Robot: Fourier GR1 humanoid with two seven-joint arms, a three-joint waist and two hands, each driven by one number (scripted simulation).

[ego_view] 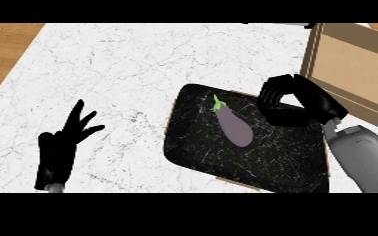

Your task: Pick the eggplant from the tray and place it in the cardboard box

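Observation:
A purple eggplant [235, 125] with a green stem lies on the black speckled tray [199, 160], its stem pointing to the far side. My right hand [295, 102] hovers over the tray's far right corner, just right of the eggplant, fingers and thumb curved towards each other with nothing between them. The cardboard box [347, 65] stands at the right edge, beyond that hand. My left hand [63, 147] rests at the lower left, fingers up and spread.
The white marble counter [133, 65] stretches left of the tray. A strip of wooden floor [15, 42] shows past the counter's left edge.

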